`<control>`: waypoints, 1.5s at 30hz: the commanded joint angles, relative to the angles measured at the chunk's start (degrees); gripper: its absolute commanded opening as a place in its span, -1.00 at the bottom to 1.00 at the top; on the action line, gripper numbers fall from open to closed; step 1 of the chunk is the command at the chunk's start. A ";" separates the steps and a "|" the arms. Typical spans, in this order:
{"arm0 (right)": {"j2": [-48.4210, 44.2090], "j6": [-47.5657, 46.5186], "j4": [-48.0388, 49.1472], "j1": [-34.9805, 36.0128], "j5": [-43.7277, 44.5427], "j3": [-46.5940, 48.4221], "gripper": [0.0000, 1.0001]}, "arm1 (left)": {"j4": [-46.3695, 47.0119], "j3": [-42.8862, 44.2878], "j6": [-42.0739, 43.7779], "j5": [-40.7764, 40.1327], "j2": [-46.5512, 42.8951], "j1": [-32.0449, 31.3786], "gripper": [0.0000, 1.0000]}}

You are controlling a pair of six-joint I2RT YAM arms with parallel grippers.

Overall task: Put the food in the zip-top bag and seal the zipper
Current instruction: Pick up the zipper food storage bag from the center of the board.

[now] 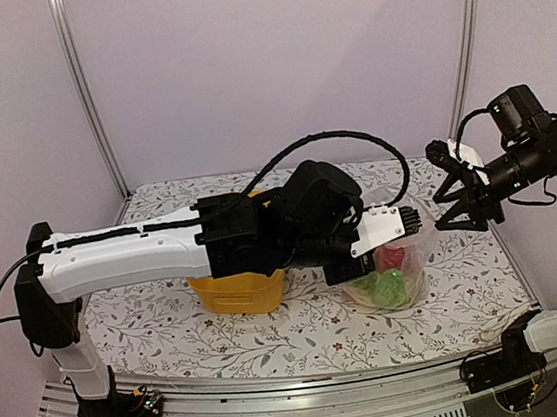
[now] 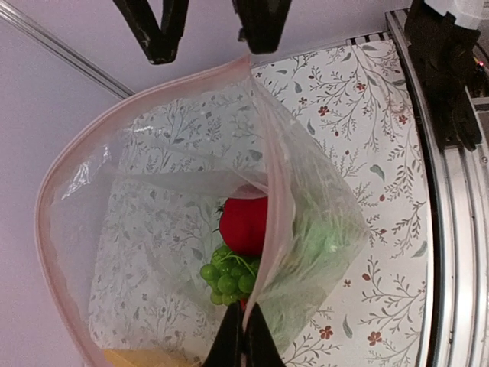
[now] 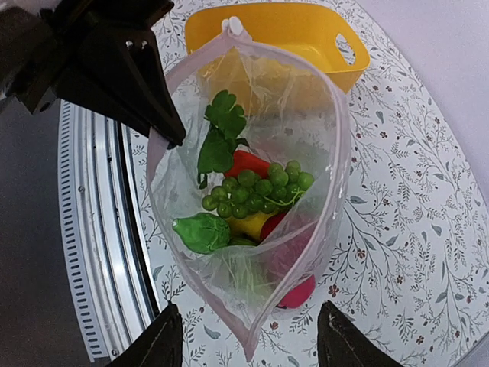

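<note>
- The left gripper [image 2: 244,330] has its jaws pressed together on the zipper [image 2: 273,214], pinching the pale pink strip at one point of the bag's mouth.
- The right gripper [image 3: 248,306] has its jaws spread wide with nothing between them. In the right wrist view its two black fingers [image 3: 162,340] frame the near end of the bag's mouth from above.
- In the top view the right gripper hangs just beside the upper right of the bag, and no contact with the plastic can be made out.
- From the left gripper's pinch, the zipper runs out in a wide pink loop, so the mouth gapes open and is unsealed.
- The zip-top bag [image 3: 309,130] stands on the table with its mouth up, its clear, crinkly walls sagging around the contents.
- The food lies at the bottom of the bag: a bunch of green grapes [image 3: 260,191] on top, a red piece [image 2: 244,222] beside it, a green leaf sprig [image 3: 218,138] against the wall, a yellow piece [image 3: 248,224] and a pale green leafy piece [image 3: 200,232] beneath.
- A pink-red piece [image 3: 296,290] shows low at the bag's side; whether it is inside the plastic cannot be told.
- The yellow tub [image 1: 238,292] sits on the table just behind the bag in the right wrist view, partly under the left arm in the top view.
- The table [image 1: 151,324] has a white cover printed with leafy sprigs and small flowers.
</note>
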 commanded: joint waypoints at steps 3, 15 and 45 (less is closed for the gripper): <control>-1.53 -4.27 1.42 -0.29 4.29 -7.37 0.18 | 3.60 -1.41 -2.11 1.83 -2.86 1.44 -1.00; -3.13 -3.82 6.91 -0.25 1.43 -9.37 -0.38 | 4.58 -1.43 -3.02 2.51 -2.33 2.35 -1.00; 2.35 -3.54 8.18 -0.33 2.65 -1.74 -0.87 | 65.72 -61.34 -19.86 16.02 -31.15 16.68 0.29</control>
